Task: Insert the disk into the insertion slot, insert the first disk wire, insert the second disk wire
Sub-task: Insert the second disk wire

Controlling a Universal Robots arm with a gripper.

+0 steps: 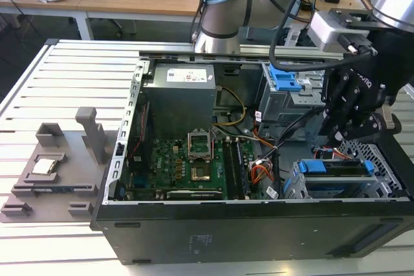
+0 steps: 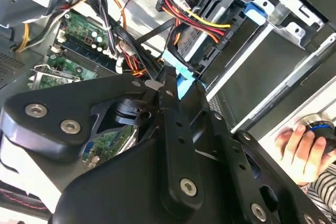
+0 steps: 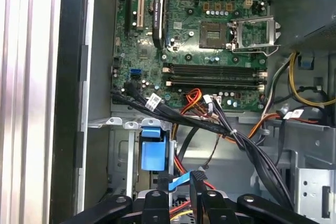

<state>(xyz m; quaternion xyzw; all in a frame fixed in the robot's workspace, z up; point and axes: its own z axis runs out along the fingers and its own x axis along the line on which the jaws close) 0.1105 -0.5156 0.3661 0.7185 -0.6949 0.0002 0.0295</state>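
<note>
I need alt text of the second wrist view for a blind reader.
The black gripper, open by a light blue flat wire, hangs near the silver drive cage. Beyond lie the motherboard and red-yellow wires; a person's hand shows outside the cage.

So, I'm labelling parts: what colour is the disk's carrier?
Bright blue; the carrier shows best in the exterior view.

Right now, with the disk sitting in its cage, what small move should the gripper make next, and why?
Probably close the gripper on the blue wire: it is open by the wire, the disk sits in the insertion slot, and the wire looks unplugged.
</note>
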